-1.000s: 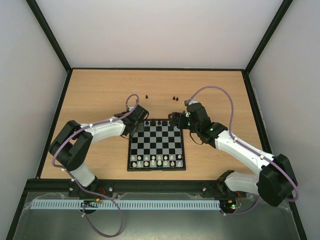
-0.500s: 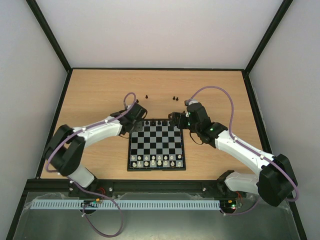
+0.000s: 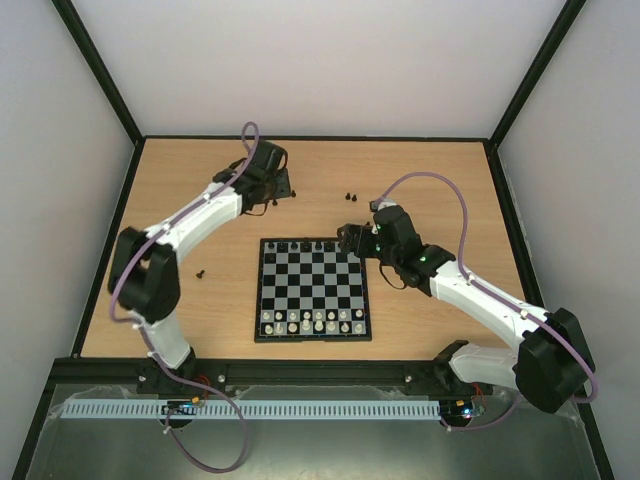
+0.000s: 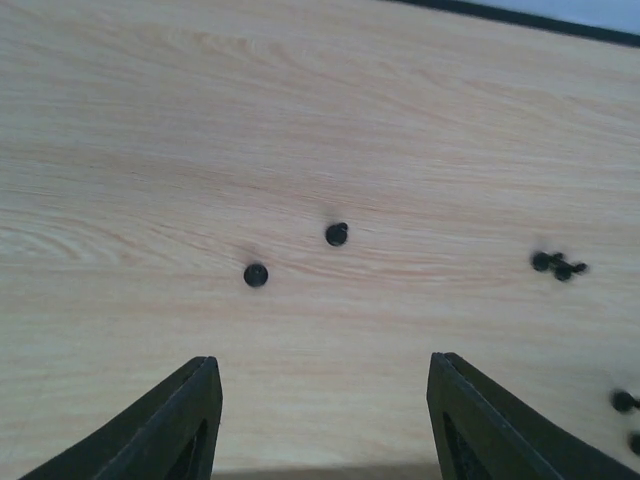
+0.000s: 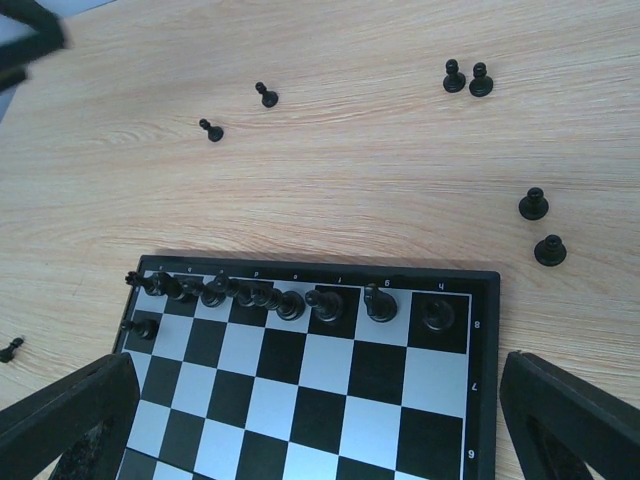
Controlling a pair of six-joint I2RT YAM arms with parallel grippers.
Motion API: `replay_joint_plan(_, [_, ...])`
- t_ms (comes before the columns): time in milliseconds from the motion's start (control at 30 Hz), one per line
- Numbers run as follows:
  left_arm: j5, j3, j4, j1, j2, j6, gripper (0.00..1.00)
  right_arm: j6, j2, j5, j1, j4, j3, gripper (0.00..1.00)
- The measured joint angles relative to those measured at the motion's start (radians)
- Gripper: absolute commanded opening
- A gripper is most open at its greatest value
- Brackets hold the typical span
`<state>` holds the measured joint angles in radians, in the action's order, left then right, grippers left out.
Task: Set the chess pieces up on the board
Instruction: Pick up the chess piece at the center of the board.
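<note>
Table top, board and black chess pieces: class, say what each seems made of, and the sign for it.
The table top: pale streaked grain, matte, so wood or wood-print laminate; which is unclear. The board: smooth black and pale checks, black frame with printed marks, probably plastic. The black chess pieces: uniform black with faint sheen, probably moulded plastic.

The only readable marks are on the black frame of the board (image 5: 482, 360), seen from the right wrist. Small pale numbers 8, 7 and 6 run down its right edge. Tiny letters along its far edge are too small to read.
</note>
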<state>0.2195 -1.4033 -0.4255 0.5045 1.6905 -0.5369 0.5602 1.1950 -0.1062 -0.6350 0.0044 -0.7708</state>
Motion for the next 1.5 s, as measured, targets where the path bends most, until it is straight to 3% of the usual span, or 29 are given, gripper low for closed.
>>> replay_joint_plan(233, [-0.085, -0.156, -0.019, -0.080, 0.291, 0.048, 0.64, -0.003, 0.002, -0.008, 0.000, 0.000, 0.000, 0.99])
replay_joint_plan(467, [-0.127, -0.254, -0.032, -0.113, 0.420, 0.074, 0.63, -0.003, 0.011, -0.009, 0.000, 0.000, 0.000, 0.99])
replay_joint_plan(767, [-0.154, -0.319, -0.055, -0.122, 0.497, 0.089, 0.48, -0.003, 0.016, -0.008, 0.000, 0.000, 0.000, 0.99])
replay_joint_plan(1167, [-0.159, -0.319, -0.068, -0.133, 0.518, 0.093, 0.38, -0.003, 0.017, -0.006, 0.000, 0.000, 0.000, 0.99])
replay_joint_plan(1500, [-0.159, -0.319, -0.069, -0.146, 0.518, 0.097, 0.35, -0.003, 0.017, -0.006, 0.000, 0.000, 0.000, 0.99])
